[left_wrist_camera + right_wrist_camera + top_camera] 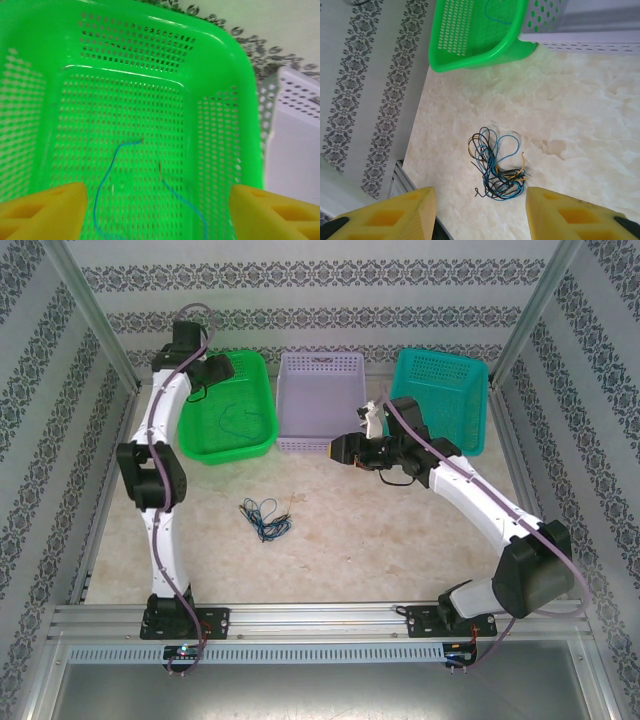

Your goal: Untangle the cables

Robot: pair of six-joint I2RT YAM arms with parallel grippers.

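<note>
Blue, black and tan cables (495,175) lie knotted on the table (580,110) — one blue strand (102,180) curls inside the green basket (225,65)

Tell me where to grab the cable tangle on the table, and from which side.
Grip the open blue loop at the edge of the cable tangle, away from the dense knot. Come down from above: it lies flat on the table, and that loop stands clear, so one strand can probably be pinched alone.

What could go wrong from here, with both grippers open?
The tangle on the table mixes blue, black and tan wires, so the open right gripper may well lift several at once. The blue cable in the green basket lies under the open left gripper and might snag on it.
</note>
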